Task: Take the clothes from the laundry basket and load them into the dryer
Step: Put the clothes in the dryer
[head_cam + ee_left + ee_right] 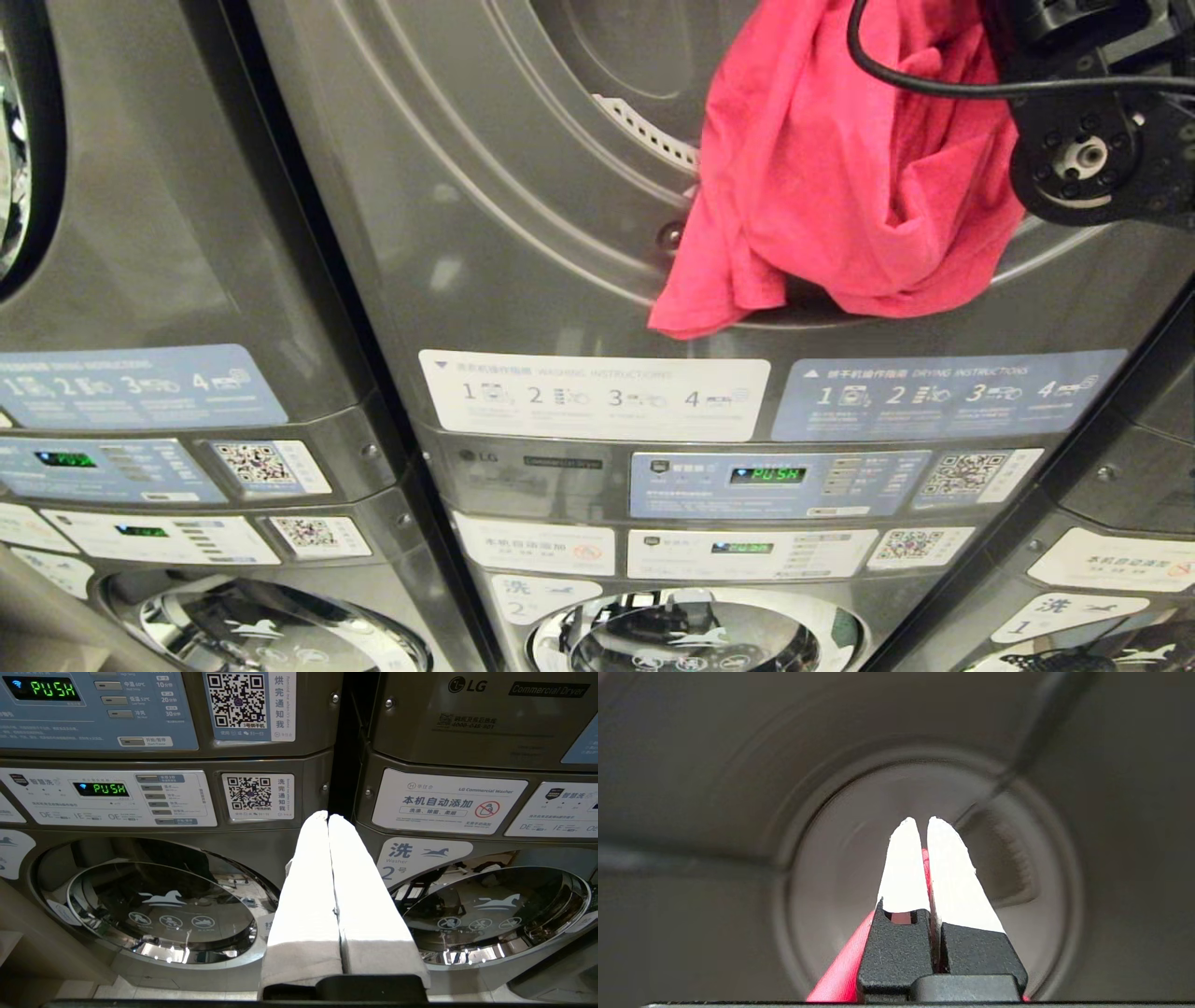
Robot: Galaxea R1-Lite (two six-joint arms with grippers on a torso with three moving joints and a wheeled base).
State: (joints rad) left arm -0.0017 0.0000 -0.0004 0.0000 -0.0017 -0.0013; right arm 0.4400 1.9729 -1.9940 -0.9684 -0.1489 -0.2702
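Red garment point(840, 177) hangs at approx 1 o'clock in head view, draped over the lower lip of the dryer opening point(579, 121), most of it trailing down outside toward 6. Right hand point(923, 833) is pressed together, pinching a fold of red cloth, and points straight into the drum point(859, 868) (judging by the wrist view), so cloth trails back behind the hand. Next push likely needs depth inward. Black cable point(934, 84) crosses the fabric. Left hand point(328, 817) sits parked w/ tips together, empty, facing the washer doors point(163, 905) below.
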